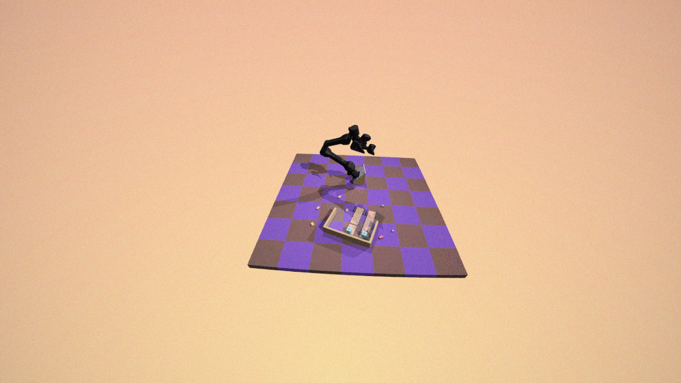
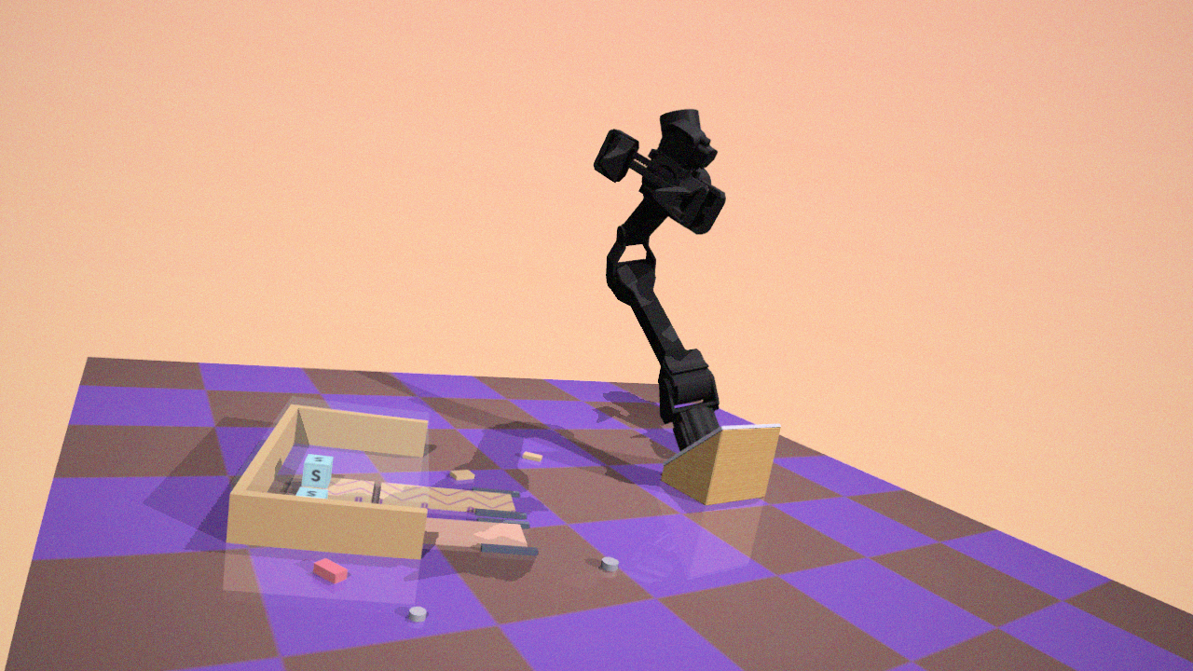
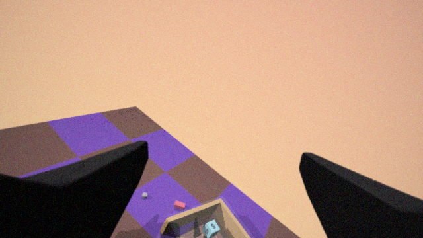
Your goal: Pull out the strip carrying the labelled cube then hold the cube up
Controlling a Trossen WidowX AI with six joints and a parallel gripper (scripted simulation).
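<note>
My gripper (image 1: 368, 150) (image 2: 662, 183) (image 3: 224, 155) is open and empty, high above the board, away from the strips. A wooden three-walled tray (image 1: 346, 238) (image 2: 326, 524) holds two strips side by side. The zigzag strip (image 1: 358, 216) (image 2: 484, 500) has a dark line across it; a light-blue S cube (image 1: 349, 230) (image 2: 316, 473) is at its far end. The plain pink strip (image 1: 370, 218) (image 2: 477, 532) has another light-blue S cube (image 1: 364, 233) (image 2: 310, 494) (image 3: 212, 228) at its far end, partly hidden by the wall in the exterior view. Both strips' near ends stick out between dark side pieces.
A red block (image 1: 381, 236) (image 2: 330, 571) (image 3: 180, 205) lies outside the tray's side wall. Two small grey discs, one here (image 2: 610, 565) and one here (image 2: 417, 615), lie nearby. Small tan pieces, such as this flat piece (image 2: 461, 475), lie on the other side. The arm's wedge base (image 2: 742, 467) faces the tray's open side.
</note>
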